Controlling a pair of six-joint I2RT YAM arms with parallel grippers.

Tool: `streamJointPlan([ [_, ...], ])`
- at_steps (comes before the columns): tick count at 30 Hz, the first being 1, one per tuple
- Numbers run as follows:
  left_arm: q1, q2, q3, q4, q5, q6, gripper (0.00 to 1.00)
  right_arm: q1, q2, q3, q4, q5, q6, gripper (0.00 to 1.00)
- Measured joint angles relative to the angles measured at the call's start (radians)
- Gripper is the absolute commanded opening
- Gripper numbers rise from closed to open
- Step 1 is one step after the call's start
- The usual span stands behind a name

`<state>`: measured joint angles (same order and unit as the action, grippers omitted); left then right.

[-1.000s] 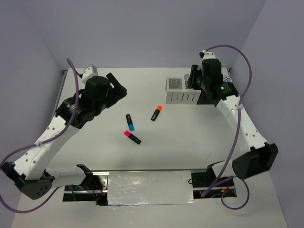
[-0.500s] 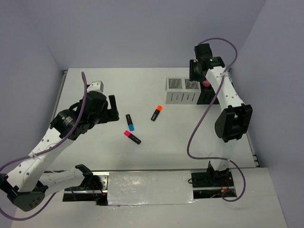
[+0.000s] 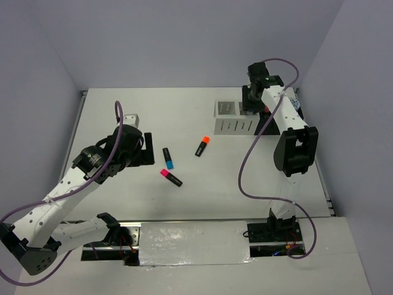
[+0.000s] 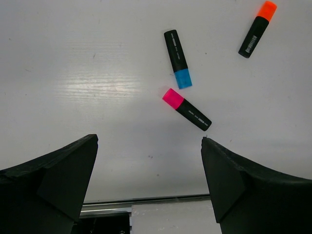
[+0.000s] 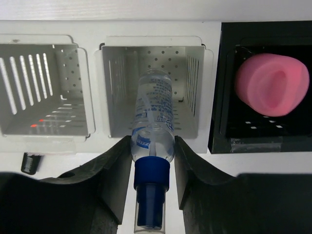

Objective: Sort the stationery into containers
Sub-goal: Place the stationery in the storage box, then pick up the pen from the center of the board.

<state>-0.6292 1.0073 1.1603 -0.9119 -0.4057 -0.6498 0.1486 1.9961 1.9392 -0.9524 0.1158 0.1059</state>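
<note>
Lavender walls close in a white desk (image 3: 184, 110), with the boxes in a row near its far-right corner. The right gripper (image 5: 152, 145) is starting to let go of the pen (image 5: 153, 107), just above its blue cap. The pen's clear end points into the second white box (image 5: 192, 63), beside a black box (image 5: 224, 87) that holds a pink cap (image 5: 270, 83).

The pen lies tilted with its cap over the box's near rim. Let go here, it could catch on that rim and tip back onto the desk.

The left gripper (image 4: 149, 140) hangs wide open and empty at mid-desk, near the pink (image 4: 186, 108), blue (image 4: 177, 58) and orange (image 4: 257, 29) highlighters, which lie loose and unsorted.
</note>
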Motion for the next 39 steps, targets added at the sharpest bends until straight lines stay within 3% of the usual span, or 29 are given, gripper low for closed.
streamJointPlan([
  [1, 0.000, 0.001, -0.002, 0.000, 0.000, 0.000, 0.99, -0.001, 0.009, 0.000, 0.000, 0.000, 0.000, 0.55],
  [2, 0.000, 0.001, -0.003, 0.000, 0.001, 0.003, 0.99, -0.002, 0.019, 0.000, -0.001, 0.000, 0.001, 0.84],
  [3, 0.000, 0.001, -0.003, 0.000, 0.001, 0.008, 0.99, -0.003, 0.026, 0.003, -0.003, 0.000, 0.005, 0.99],
  [10, 0.000, 0.002, -0.047, 0.052, 0.027, 0.025, 0.99, -0.003, 0.034, 0.101, -0.020, -0.001, 0.016, 1.00],
  [14, 0.000, 0.019, -0.118, 0.098, 0.060, 0.011, 0.99, 0.009, -0.041, 0.086, -0.006, 0.009, 0.027, 1.00],
  [19, 0.000, 0.111, -0.169, 0.157, 0.097, -0.042, 0.99, 0.119, -0.301, -0.146, 0.072, 0.036, 0.035, 1.00],
  [24, -0.009, 0.262, -0.173, 0.231, 0.124, -0.083, 0.99, 0.270, -0.601, -0.453, 0.198, -0.038, 0.047, 1.00],
  [27, -0.032, 0.336, -0.173, 0.230, 0.107, -0.200, 0.99, 0.281, -0.690, -0.582, 0.252, -0.069, 0.064, 1.00],
  [34, -0.228, 0.393, -0.168, 0.164, -0.027, -0.713, 0.97, 0.284, -0.716, -0.734, 0.327, -0.106, 0.104, 1.00],
  [39, -0.242, 0.543, -0.093, 0.128, -0.064, -0.884, 0.94, 0.300, -0.763, -0.774, 0.363, -0.131, 0.111, 1.00],
])
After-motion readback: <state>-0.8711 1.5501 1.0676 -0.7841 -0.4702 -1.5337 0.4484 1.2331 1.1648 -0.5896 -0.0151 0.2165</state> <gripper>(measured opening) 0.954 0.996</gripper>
